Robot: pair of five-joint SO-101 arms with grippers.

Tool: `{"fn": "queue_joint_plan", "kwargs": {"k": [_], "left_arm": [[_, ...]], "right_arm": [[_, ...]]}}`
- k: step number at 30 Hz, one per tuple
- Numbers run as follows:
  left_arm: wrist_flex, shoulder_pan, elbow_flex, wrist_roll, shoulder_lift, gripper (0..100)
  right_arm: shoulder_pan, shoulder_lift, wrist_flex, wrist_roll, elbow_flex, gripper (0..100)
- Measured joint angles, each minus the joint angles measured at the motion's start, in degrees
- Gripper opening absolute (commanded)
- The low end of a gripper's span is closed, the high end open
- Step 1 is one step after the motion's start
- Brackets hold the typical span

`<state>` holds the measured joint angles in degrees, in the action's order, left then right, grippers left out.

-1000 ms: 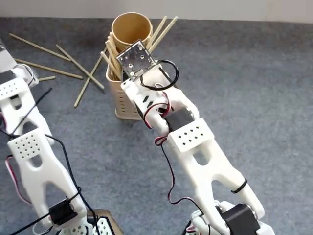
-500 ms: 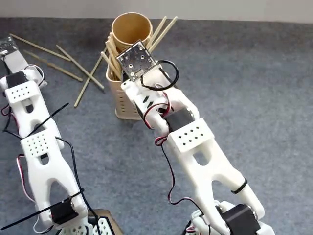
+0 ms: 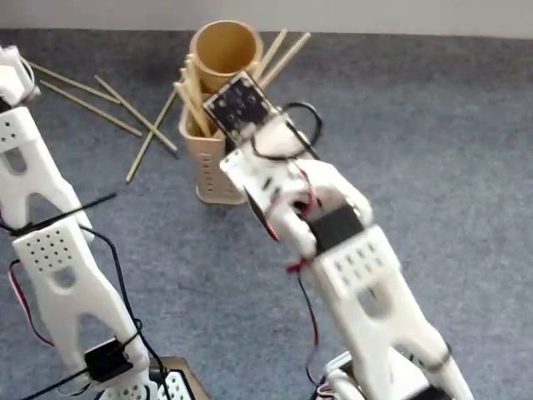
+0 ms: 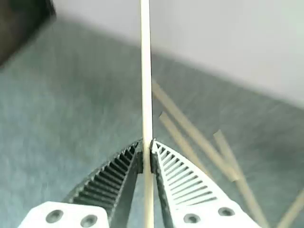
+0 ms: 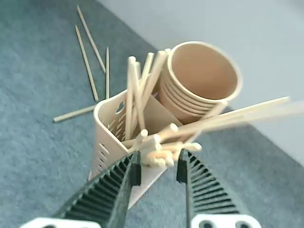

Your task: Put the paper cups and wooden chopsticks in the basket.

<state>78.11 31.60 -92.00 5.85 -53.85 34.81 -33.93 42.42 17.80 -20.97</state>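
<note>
Looking down from the high view, I lose most of what matters. My right arm [image 3: 350, 250] lies across the near side of the basket [image 5: 105, 137], and the circuit board [image 3: 240, 102] on its wrist covers part of the basket's mouth. My left arm [image 3: 50, 250] runs up toward 10 o'clock and is cut off by the frame's edge at the wrist.

My left gripper [image 4: 147, 145] is clenched on a single chopstick [image 4: 145, 71], pinched right at the fingertips. The stick runs out of the wrist picture at both ends, so I cannot tell whether its far end touches the grey carpet [image 3: 433, 125]. Loose chopsticks [image 3: 136, 114] lie scattered on that carpet between 10 and 11 o'clock, the nearest one just beside the basket.

My right gripper [image 5: 158, 164] is spread and holds nothing. Just beyond the gap between its fingertips are the butt ends of a bundle of chopsticks [image 5: 154, 142] leaning in the basket (whether a finger touches those ends I cannot tell). The basket stands upright at 12 o'clock. The paper cups [image 5: 204, 76], nested in one stack, sit in its far side, and a few sticks jut out toward 1 o'clock. My own fingers hide the basket's lower front corner.
</note>
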Motion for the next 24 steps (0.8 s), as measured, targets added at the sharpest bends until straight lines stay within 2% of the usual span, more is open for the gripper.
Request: {"fn": "queue_joint_plan", "kwargs": {"k": [3, 7, 14, 18, 24], "left_arm": [[2.73, -4.40, -0.09, 0.00, 8.00, 1], [6.59, -13.71, -0.09, 0.00, 16.88, 1], [15.03, -27.25, -0.18, -0.09, 30.15, 0], [21.98, -28.75, -0.18, -0.18, 40.44, 0], [23.74, -30.51, 0.88, -3.25, 54.24, 0]], "right_arm": [[-0.35, -7.82, 3.60, 0.00, 0.00, 13.9], [-2.46, -17.32, 6.59, 0.00, 0.09, 13.9], [-8.35, -26.37, 15.21, -2.20, 0.09, 13.9], [-12.40, -29.89, 18.81, -4.75, -3.87, 13.9], [-14.86, -34.46, 13.80, -5.63, -23.21, 13.9]]}}
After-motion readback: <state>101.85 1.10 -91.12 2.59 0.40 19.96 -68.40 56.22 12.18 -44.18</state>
